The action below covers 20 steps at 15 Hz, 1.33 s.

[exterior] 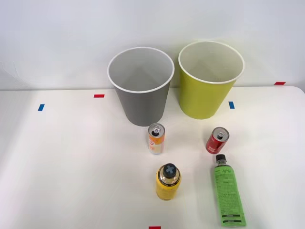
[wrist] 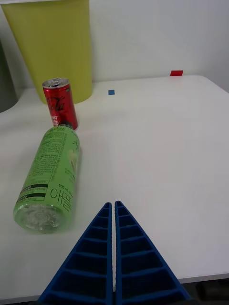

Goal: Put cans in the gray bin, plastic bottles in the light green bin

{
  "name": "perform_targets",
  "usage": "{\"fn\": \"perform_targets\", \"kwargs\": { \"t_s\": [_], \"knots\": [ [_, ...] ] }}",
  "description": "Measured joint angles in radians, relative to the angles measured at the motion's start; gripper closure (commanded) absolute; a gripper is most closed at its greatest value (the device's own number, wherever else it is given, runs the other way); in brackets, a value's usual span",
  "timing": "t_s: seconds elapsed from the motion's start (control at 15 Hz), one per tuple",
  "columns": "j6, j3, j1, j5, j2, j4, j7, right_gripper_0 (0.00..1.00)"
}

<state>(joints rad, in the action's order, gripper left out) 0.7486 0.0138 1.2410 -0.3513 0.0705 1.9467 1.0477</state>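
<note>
Ribbed blue gripper (wrist: 114, 206) closed beside glossy bottle (wrist: 50, 178).

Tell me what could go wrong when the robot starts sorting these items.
1. The green-labelled clear plastic bottle lies on its side, its cap close to the upright small red drink can; grasping either might knock the other.
2. The round bottle may roll when touched.
3. The right gripper has its jaws shut, so it must open before any grasp.
</note>
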Motion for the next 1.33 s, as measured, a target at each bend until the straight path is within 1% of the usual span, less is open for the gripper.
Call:
{"fn": "perform_targets", "kwargs": {
  "t_s": [1.33],
  "knots": [
    [0.000, 0.000, 0.000, 0.000, 0.000, 0.000, 0.000, 0.99]
  ]
}}
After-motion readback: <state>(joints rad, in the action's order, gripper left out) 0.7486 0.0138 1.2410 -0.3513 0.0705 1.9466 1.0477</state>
